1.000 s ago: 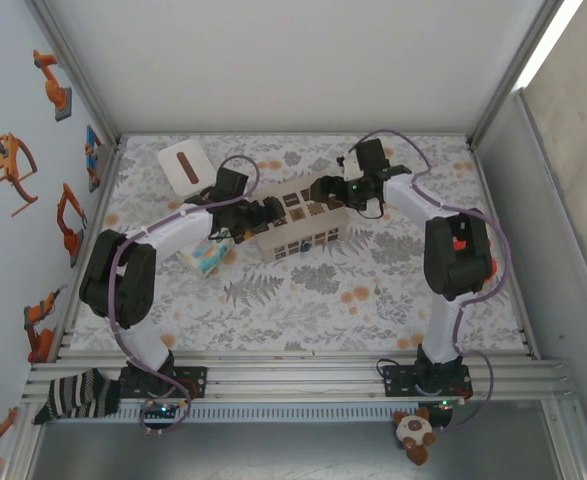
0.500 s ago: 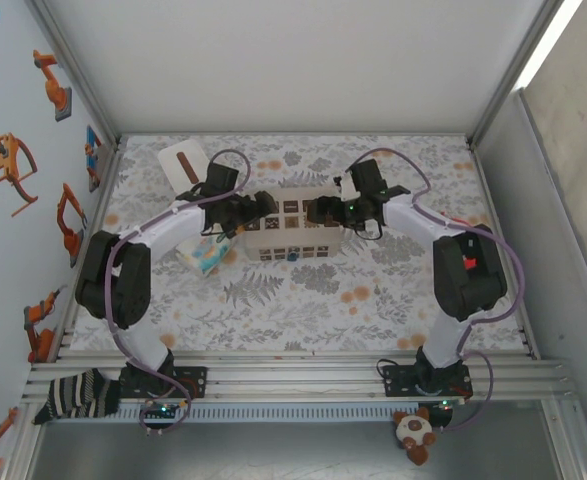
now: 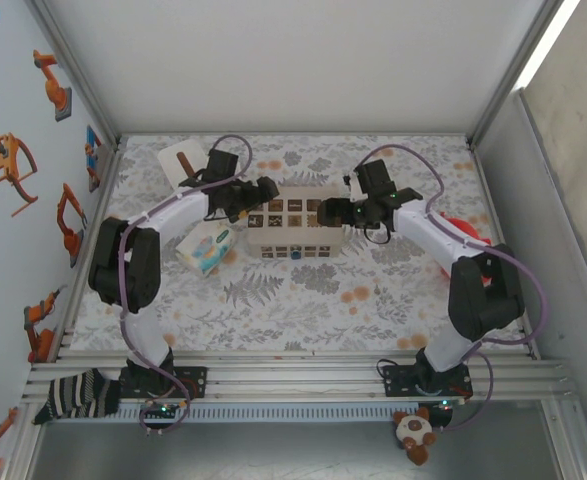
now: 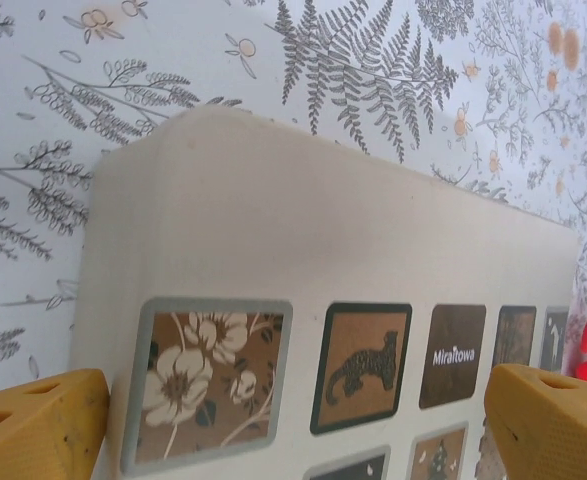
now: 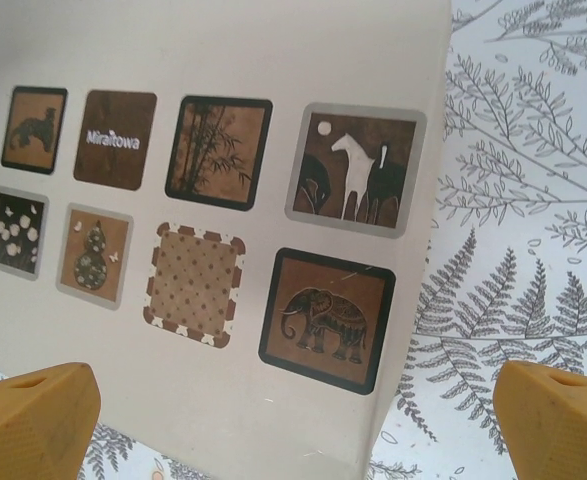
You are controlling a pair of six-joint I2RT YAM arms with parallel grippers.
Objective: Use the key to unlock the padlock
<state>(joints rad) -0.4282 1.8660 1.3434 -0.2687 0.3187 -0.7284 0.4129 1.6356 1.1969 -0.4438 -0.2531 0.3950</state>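
1. Tabletop (image 3: 303,300): covered with a fern-and-flower print. A cream box (image 3: 295,226) stands near its middle, its long side running left to right. The top face of the box carries rows of square picture tiles.

2. Left gripper (image 3: 261,190): positioned at the left far corner of the cream box. In the left wrist view the left gripper (image 4: 293,430) has its yellow fingers (image 4: 33,425) spread wide. The left end of the cream box (image 4: 303,230) lies between and beyond them. Contact with the box cannot be told.

3. Right gripper (image 3: 325,212): positioned at the right end of the cream box. In the right wrist view the right gripper (image 5: 293,420) also has its fingers (image 5: 558,415) wide apart. The tiled face of the cream box (image 5: 223,60) lies beyond them, and nothing is clamped.

4. Task item: a small blue item (image 3: 295,255) sits at the foot of the near wall of the box. Whether it is the padlock cannot be told at this size.

5. Other items: a teal packet (image 3: 205,250) lies left of the box, a white card (image 3: 181,162) lies at the far left and a red object (image 3: 463,224) lies to the right.
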